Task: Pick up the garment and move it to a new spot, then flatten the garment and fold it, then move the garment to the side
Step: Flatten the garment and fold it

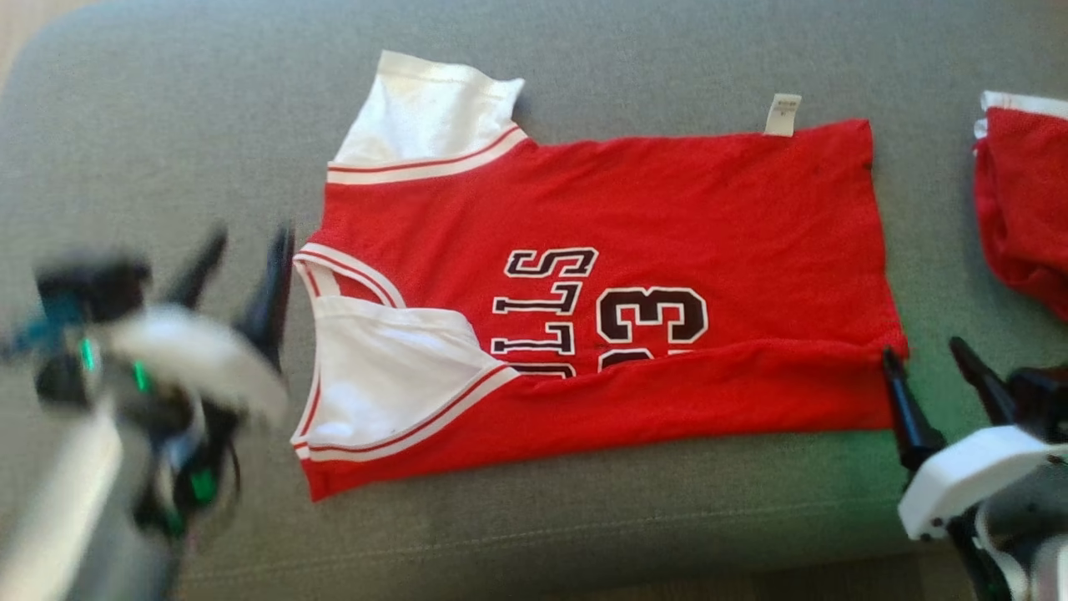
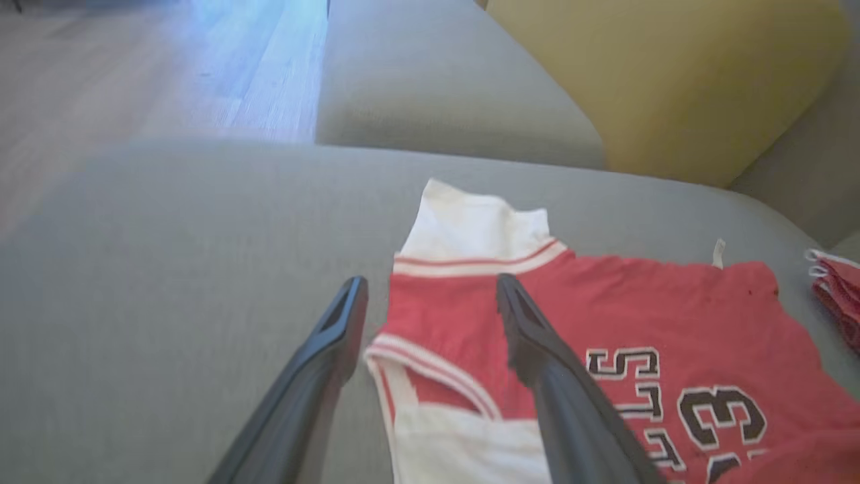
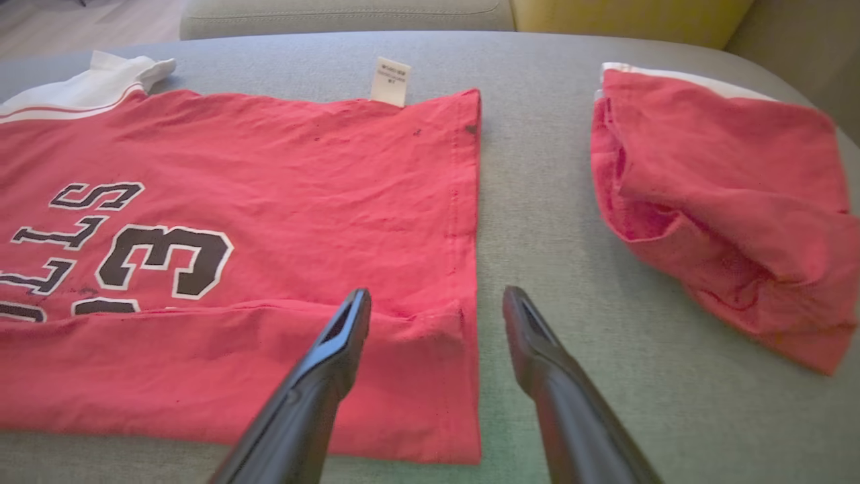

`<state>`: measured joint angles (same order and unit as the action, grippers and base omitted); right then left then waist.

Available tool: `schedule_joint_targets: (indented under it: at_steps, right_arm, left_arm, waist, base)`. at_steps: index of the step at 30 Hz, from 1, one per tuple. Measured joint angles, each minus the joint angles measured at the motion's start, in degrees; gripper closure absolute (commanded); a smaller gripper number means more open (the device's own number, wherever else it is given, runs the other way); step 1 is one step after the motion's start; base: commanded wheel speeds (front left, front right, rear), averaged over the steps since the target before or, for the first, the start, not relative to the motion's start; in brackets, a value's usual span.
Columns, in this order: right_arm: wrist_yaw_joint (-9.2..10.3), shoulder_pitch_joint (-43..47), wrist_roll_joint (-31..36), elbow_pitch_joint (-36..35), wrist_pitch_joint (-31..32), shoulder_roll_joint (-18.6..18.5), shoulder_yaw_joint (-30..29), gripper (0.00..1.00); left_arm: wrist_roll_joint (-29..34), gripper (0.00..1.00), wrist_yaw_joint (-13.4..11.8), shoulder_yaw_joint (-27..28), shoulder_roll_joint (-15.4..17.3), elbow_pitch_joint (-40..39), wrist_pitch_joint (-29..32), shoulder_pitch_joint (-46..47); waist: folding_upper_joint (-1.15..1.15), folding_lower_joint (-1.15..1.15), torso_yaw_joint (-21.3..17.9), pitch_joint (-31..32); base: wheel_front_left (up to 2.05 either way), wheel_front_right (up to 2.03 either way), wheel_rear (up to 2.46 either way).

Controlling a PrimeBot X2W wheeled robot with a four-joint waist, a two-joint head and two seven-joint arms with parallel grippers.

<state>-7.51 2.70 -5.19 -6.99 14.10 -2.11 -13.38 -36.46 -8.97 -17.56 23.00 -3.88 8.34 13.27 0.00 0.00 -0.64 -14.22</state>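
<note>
The red jersey point(image 1: 634, 209) lies flat on the grey sofa point(image 1: 584, 50). The left end effector point(image 1: 250, 242) is open beside the collar point(image 1: 350, 271), the right end effector point(image 1: 923, 349) open at the hem point(image 1: 876, 234).

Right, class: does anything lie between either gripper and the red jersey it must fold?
Nothing visible does. The left gripper is open at the jersey's collar end, the right gripper open at its hem corner, both at the cloth's edge. The second red garment lies apart on the cushion.
</note>
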Motion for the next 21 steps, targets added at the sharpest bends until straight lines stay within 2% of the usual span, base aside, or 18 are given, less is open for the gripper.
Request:
schedule_joint_targets:
  at_steps: [1,2,5,10,11,12,16,21]
  right_arm:
    - [0.00,-0.4,0.0,0.1,0.0,0.0,0.8,0.00]
    - [0.00,-0.4,0.0,0.1,0.0,0.0,0.8,0.00]
    - [0.00,-2.7,0.0,0.5,-0.1,0.0,2.7,0.00]
    - [0.00,-6.4,0.0,0.7,-1.2,0.0,4.9,0.00]
    - [-0.01,-7.4,0.0,1.0,-1.7,-0.1,5.4,0.00]
    - [-0.01,-7.4,0.0,1.0,-1.7,-0.1,5.4,0.00]
    - [0.00,-8.6,-0.3,1.7,-2.8,-0.1,6.0,0.00]
    - [0.00,-9.4,-1.4,2.1,-3.9,-0.1,6.6,0.00]
  left_arm:
    - [0.0,0.00,1.1,-0.6,0.8,0.4,2.6,4.1]
    - [0.0,0.00,1.1,-0.6,0.8,0.4,2.6,4.1]
    - [-0.6,0.00,4.4,-1.9,1.6,5.0,8.5,15.8]
    - [-2.6,0.00,11.1,-3.9,1.6,18.0,14.4,30.9]
    - [-2.9,0.00,12.6,-4.6,1.5,23.7,16.5,35.2]
    - [-2.9,0.00,12.6,-4.6,1.5,23.7,16.5,35.2]
    - [-3.4,0.00,15.1,-6.9,1.5,32.6,19.2,41.6]
    - [-3.4,0.00,16.0,-9.7,2.0,39.7,21.7,47.1]
  waist:
    - [0.00,0.00,-0.2,-0.5]
    - [0.00,0.00,-0.2,-0.5]
    - [0.00,0.00,-1.0,-2.3]
    - [0.00,0.01,-2.9,-5.8]
    - [0.00,0.01,-3.8,-7.3]
    - [0.00,0.01,-3.8,-7.3]
    - [0.00,0.01,-5.9,-10.0]
    - [0.00,0.01,-8.3,-12.7]
  base:
    - [0.00,0.00,0.00]
    - [0.00,0.00,0.00]
    - [0.00,0.00,0.00]
    - [0.00,0.00,0.00]
    - [0.00,0.00,0.00]
    - [0.00,0.00,0.00]
    - [0.00,0.00,0.00]
    - [0.00,0.00,0.00]
